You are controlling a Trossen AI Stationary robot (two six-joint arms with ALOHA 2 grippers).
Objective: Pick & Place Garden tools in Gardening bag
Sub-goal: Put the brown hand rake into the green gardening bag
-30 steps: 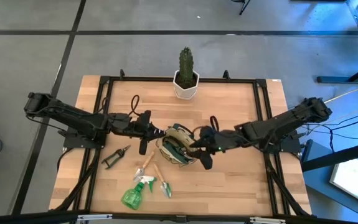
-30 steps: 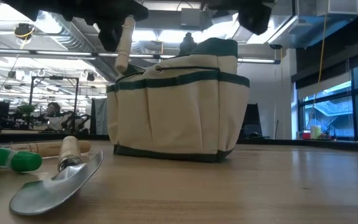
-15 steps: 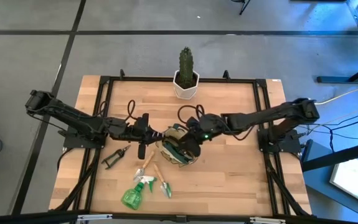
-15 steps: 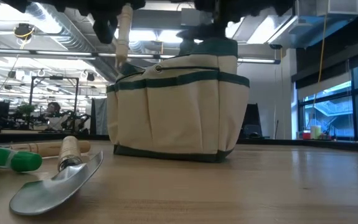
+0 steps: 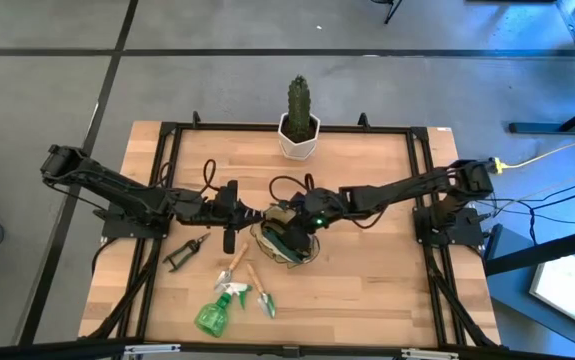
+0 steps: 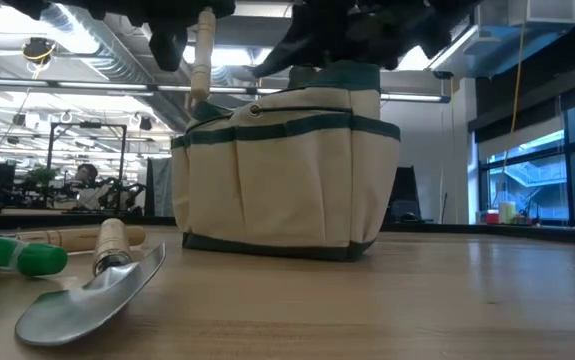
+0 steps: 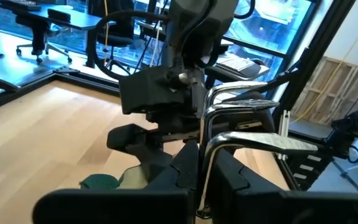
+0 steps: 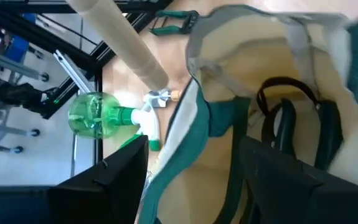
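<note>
Left end effector (image 5: pixel 248 214) pinching wooden-handled fork (image 7: pixel 241 134) beside gardening bag (image 5: pixel 287 236) at mid-tabletop (image 5: pixel 367 280). Right end effector (image 5: pixel 297 215) over bag's open mouth, fingers spread. Pruning shears (image 5: pixel 185 251), trowels (image 5: pixel 249 277), spray bottle (image 5: pixel 215 312) lie at front left.

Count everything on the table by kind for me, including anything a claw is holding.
Wooden-handled tools: 3, two lying on the table, plus one fork in the left claw
Pruning shears: 1
Spray bottle: 1
Gardening bag: 1
Potted cactus: 1
Total: 7
</note>
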